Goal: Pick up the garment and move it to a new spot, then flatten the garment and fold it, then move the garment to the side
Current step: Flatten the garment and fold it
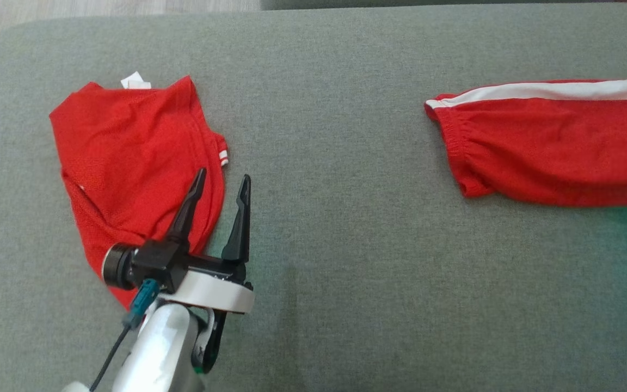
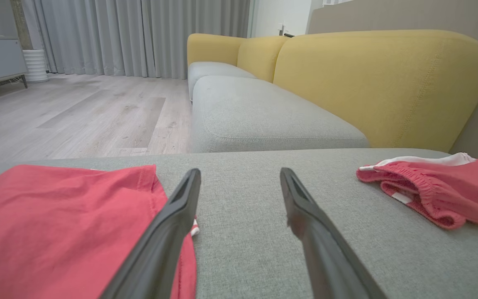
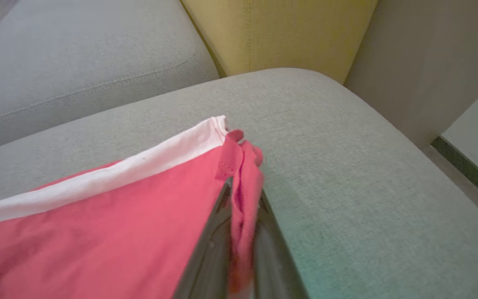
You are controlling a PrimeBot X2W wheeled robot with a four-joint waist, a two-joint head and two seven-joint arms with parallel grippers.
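A pair of red shorts (image 1: 553,147) lies at the right side of a grey cushion (image 1: 346,218). Its gathered waistband (image 1: 455,147) points toward the middle, and one white stripe (image 1: 542,90) runs along the far edge. In the right wrist view, the right gripper (image 3: 244,195) is clamped on a bunched corner of the shorts (image 3: 98,224), with red cloth pinched between its two dark fingers (image 3: 210,249) close to the end of the stripe.

A second red piece, a red shirt (image 1: 134,158), lies flattened at the left of the same cushion, well apart from the shorts. A single white label (image 1: 135,81) shows at its far edge. That makes two red pieces of clothing on the cushion.

The left gripper (image 1: 224,175) sits between the two, beside the shirt, with its jaws spread wide and nothing between them. In the head view one of its fingers crosses the shirt's near edge and the other is over bare fabric. Whether either finger touches down cannot be told.

The left wrist view looks out between those open fingers (image 2: 172,232), with the shirt (image 2: 56,224) on one side and the shorts (image 2: 438,195) on the other. Beyond them are a yellow-backed sofa (image 2: 371,83), a wooden floor (image 2: 77,116) and grey curtains (image 2: 139,37).
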